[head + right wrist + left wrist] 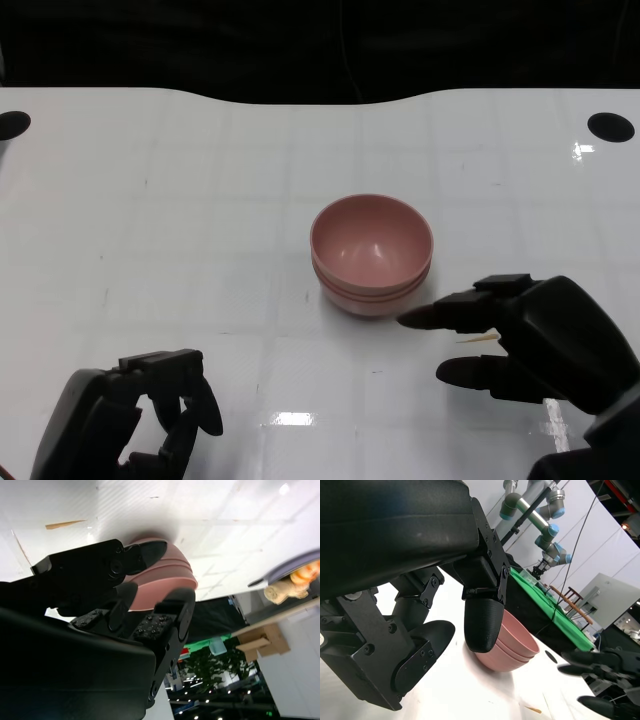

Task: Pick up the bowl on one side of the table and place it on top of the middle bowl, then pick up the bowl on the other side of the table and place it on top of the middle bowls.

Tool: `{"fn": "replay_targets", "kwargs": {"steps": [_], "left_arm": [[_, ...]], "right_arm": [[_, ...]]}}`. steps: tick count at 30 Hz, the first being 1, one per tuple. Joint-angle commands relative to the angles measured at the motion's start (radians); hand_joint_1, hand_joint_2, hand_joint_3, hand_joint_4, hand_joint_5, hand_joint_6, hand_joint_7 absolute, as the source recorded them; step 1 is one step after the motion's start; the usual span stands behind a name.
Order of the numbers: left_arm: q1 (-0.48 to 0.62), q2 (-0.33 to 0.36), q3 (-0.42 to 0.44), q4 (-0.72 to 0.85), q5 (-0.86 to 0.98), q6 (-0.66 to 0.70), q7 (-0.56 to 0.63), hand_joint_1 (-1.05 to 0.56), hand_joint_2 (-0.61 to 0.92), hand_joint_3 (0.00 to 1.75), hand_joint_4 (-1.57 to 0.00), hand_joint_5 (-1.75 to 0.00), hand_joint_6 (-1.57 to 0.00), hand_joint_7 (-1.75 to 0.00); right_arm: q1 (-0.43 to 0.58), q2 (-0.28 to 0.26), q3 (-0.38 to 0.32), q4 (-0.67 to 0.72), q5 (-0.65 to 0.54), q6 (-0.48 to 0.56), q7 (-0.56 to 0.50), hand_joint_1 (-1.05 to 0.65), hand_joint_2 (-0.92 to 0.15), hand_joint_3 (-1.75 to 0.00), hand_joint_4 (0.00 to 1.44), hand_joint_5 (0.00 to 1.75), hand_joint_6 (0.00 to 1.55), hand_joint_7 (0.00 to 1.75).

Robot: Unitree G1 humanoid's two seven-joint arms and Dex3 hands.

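Sitting mid-table (180,180), pink bowl stack (371,256) looks done. Right hand (535,335) is just right of it, fingers spread, holding nothing; left hand (140,420) near-left, fingers curled in, empty.

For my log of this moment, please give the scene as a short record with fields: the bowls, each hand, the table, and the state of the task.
bowls: pink bowls nested in one stack at the middle of the table; three rims show in the wrist views
left hand: left hand near the front edge, apart from the stack, fingers curled, holding nothing
right hand: right hand beside the stack, fingers apart, holding nothing, not touching it
table: white table, no single bowl at either side
task state: stacking looks done
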Motion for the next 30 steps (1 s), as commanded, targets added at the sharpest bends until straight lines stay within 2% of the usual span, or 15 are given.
{"fn": "replay_targets", "kwargs": {"steps": [1,2,4,9,10,11,12,13,15,17,20,24,30], "left_arm": [[0.008,0.014,0.003,-0.012,-0.005,0.003,-0.009,-0.05,0.23,1.63,-0.88,-1.70,-0.84,-1.48],[0.008,0.013,0.003,-0.013,-0.006,0.003,-0.010,-0.05,0.23,1.63,-0.88,-1.71,-0.84,-1.48],[0.007,0.014,0.004,-0.012,-0.005,0.002,-0.009,-0.05,0.23,1.63,-0.88,-1.71,-0.84,-1.48],[0.005,0.016,0.004,-0.003,-0.012,-0.003,-0.009,-0.05,0.25,1.62,-0.88,-1.71,-0.84,-1.48],[0.005,0.016,0.004,-0.003,-0.011,-0.002,-0.009,-0.04,0.24,1.61,-0.88,-1.71,-0.84,-1.48],[0.004,0.016,0.005,-0.004,-0.009,-0.001,-0.008,-0.04,0.24,1.61,-0.88,-1.71,-0.84,-1.48],[0.004,0.016,0.005,-0.005,-0.009,0.001,-0.008,-0.04,0.24,1.61,-0.88,-1.71,-0.84,-1.48],[0.004,0.015,0.005,-0.005,-0.009,0.002,-0.008,-0.04,0.24,1.62,-0.88,-1.71,-0.84,-1.48],[0.003,0.012,0.003,-0.003,-0.018,0.006,-0.012,-0.04,0.24,1.62,-0.88,-1.70,-0.84,-1.47],[0.002,0.009,0.001,0.003,-0.024,0.007,-0.013,-0.04,0.24,1.62,-0.89,-1.69,-0.85,-1.47],[-0.004,0.005,-0.002,0.021,-0.030,-0.004,-0.009,-0.02,0.23,1.62,-0.90,-1.68,-0.85,-1.47],[-0.012,-0.002,-0.004,0.039,-0.028,-0.007,-0.003,-0.02,0.23,1.62,-0.90,-1.68,-0.86,-1.46],[-0.021,-0.010,-0.005,0.046,-0.032,0.012,-0.009,-0.01,0.23,1.60,-0.91,-1.69,-0.87,-1.46]], "right_arm": [[0.057,-0.016,-0.048,-0.073,0.064,-0.005,0.031,-0.07,-0.82,-0.01,1.04,0.80,1.12,0.27],[0.071,-0.015,-0.056,-0.091,0.076,-0.003,0.042,-0.05,-0.82,-0.01,1.03,0.94,1.16,0.27],[0.092,-0.012,-0.066,-0.110,0.102,-0.001,0.063,-0.01,-0.81,-0.02,1.04,1.08,1.23,0.29],[0.091,0.015,-0.069,-0.030,0.142,-0.062,0.051,0.09,-0.79,-0.03,1.08,1.22,1.31,0.38],[0.086,0.018,-0.070,-0.011,0.143,-0.076,0.047,0.15,-0.56,-0.55,1.03,1.37,1.25,0.57],[0.080,0.018,-0.071,0.005,0.142,-0.085,0.047,0.17,-0.35,-0.98,1.02,1.42,1.19,0.71],[0.073,0.020,-0.073,0.022,0.145,-0.093,0.050,0.19,-0.22,-1.24,1.00,1.49,1.14,0.84],[0.069,0.021,-0.074,0.033,0.147,-0.099,0.052,0.22,-0.14,-1.44,0.98,1.57,1.09,0.98],[0.048,0.028,-0.073,0.095,0.177,-0.137,0.058,0.24,-0.10,-1.57,0.99,1.64,1.05,1.14],[0.025,0.034,-0.070,0.164,0.204,-0.186,0.061,0.24,-0.09,-1.62,1.00,1.71,0.99,1.36],[-0.009,0.042,-0.069,0.264,0.219,-0.279,0.050,0.23,-0.08,-1.66,1.00,1.74,0.95,1.49],[-0.045,0.053,-0.078,0.362,0.224,-0.357,0.042,0.23,-0.07,-1.68,1.01,1.75,0.93,1.53],[-0.085,0.061,-0.084,0.453,0.230,-0.402,0.047,0.26,-0.01,-1.71,1.01,1.74,0.93,1.52]]}}
